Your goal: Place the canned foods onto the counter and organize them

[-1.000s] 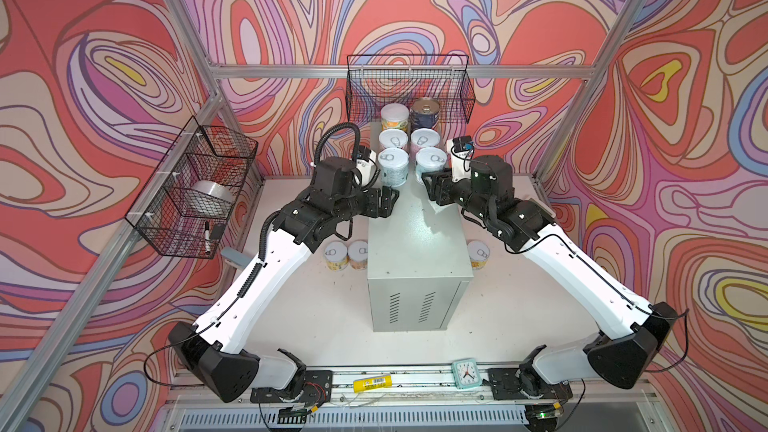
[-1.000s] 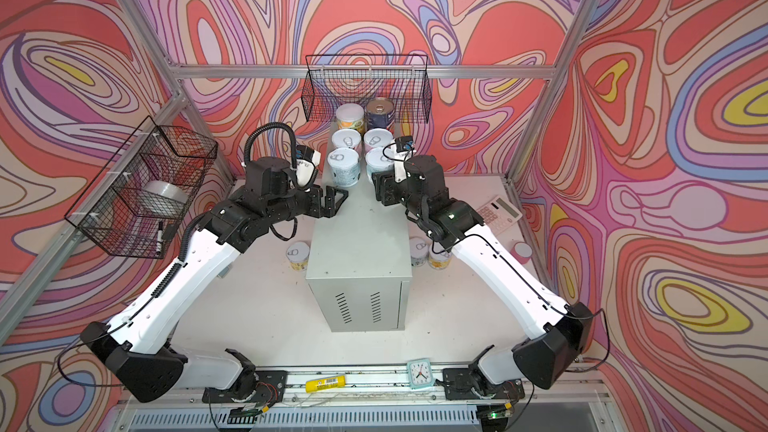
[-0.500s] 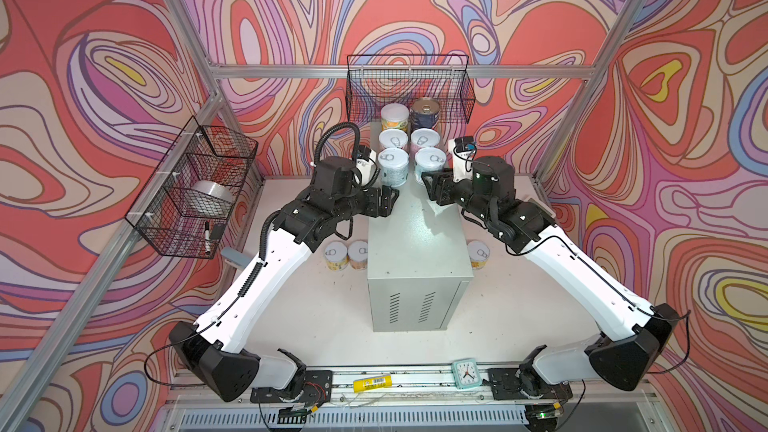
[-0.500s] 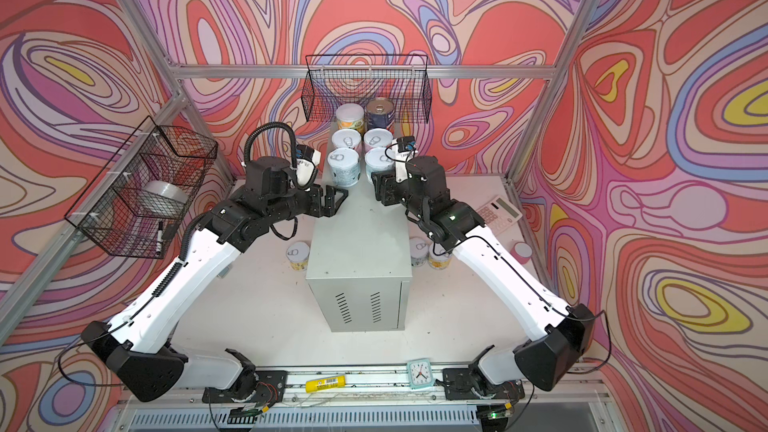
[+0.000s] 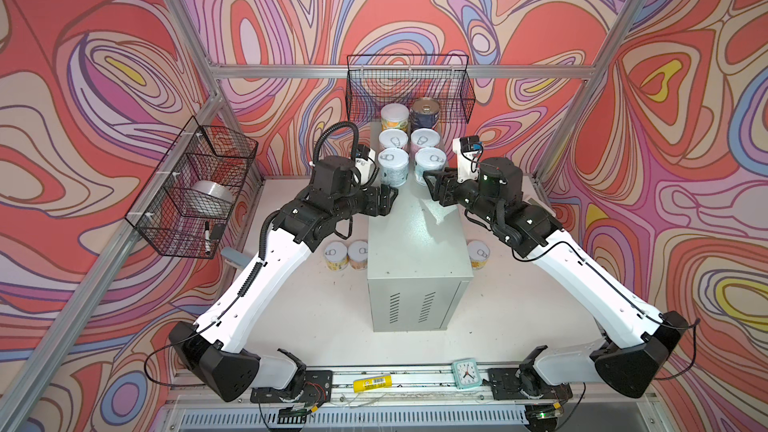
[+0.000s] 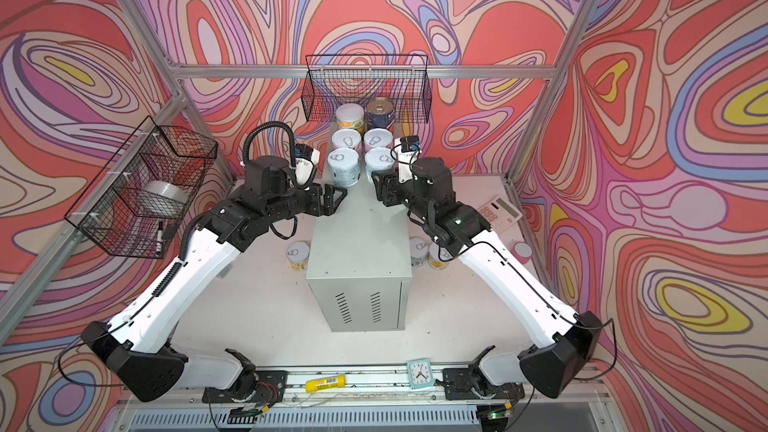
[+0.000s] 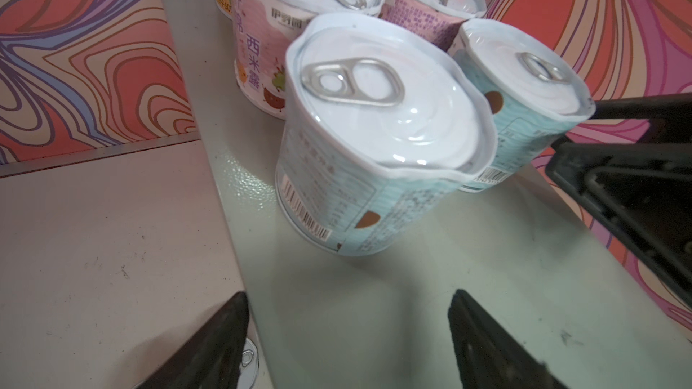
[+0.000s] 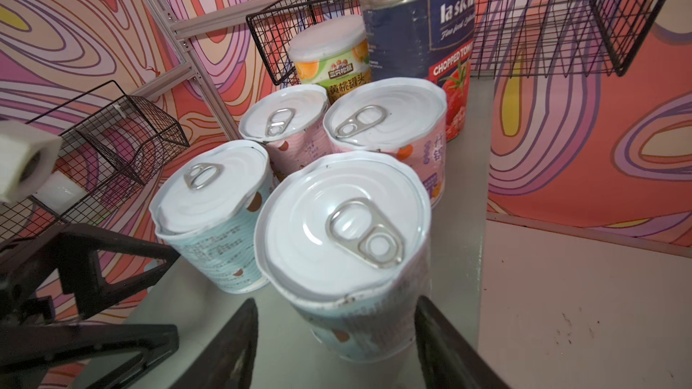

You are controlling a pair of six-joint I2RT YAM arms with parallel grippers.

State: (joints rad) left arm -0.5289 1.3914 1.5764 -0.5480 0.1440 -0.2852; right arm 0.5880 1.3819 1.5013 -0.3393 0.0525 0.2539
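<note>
Showing six canned foods (image 5: 393, 160) upright in pairs at the far end of the counter (image 5: 415, 243). Facing them closely: left gripper (image 7: 348, 293) and right gripper (image 8: 337, 299), jaws parted, empty. Not yet placed, on the tabletop (image 5: 332, 305): tins (image 5: 347, 255) beside the counter's left wall, nearer the left arm, well below the jaws; further tins (image 6: 419, 252) beside its right wall.

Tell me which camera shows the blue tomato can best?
Right wrist view: the blue tomato can stands close, label readable. Both top views show that can small, mostly lid. Left wrist view hardly shows it.
</note>
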